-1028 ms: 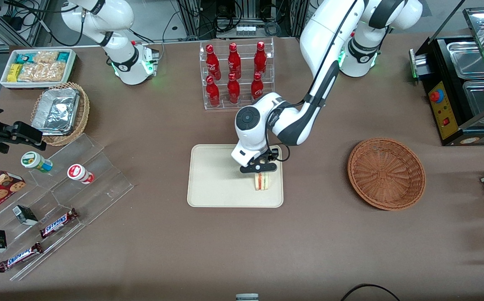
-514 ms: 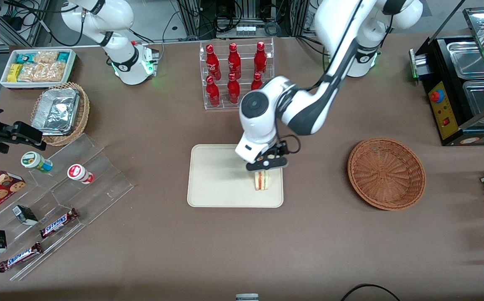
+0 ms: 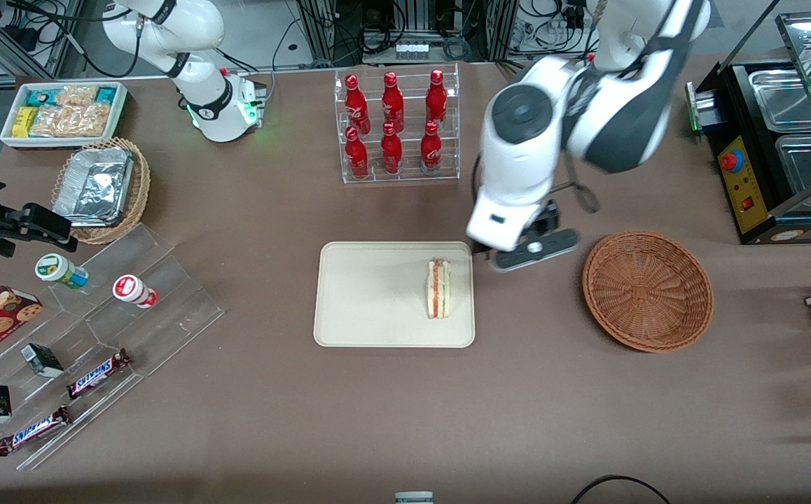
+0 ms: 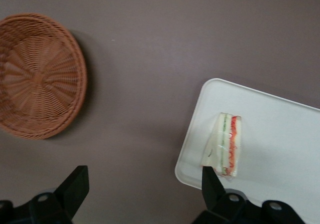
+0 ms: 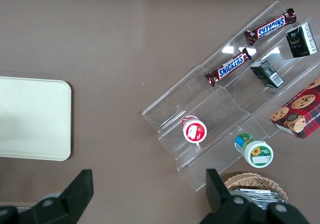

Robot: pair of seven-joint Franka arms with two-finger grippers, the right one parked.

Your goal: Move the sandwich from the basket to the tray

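The sandwich (image 3: 438,288) (image 4: 225,145) lies on the cream tray (image 3: 370,297) (image 4: 285,134), near the tray's edge toward the basket. Nothing lies in the reddish-brown wicker basket (image 3: 647,290) (image 4: 37,76), which sits on the table toward the working arm's end. My gripper (image 3: 533,250) (image 4: 145,184) hangs raised above the bare table between tray and basket. It is open, with brown tabletop showing between its black fingers (image 4: 75,186) and nothing held.
A clear rack of red cola bottles (image 3: 397,126) stands farther from the front camera than the tray. A black food warmer (image 3: 777,133) sits at the working arm's end. A clear stepped stand with snacks (image 3: 90,343) and a tan basket with a foil container (image 3: 101,185) lie toward the parked arm's end.
My gripper was down over the sandwich on the tray. It has let go, risen and swung toward the basket. The sandwich stays lying on the tray.
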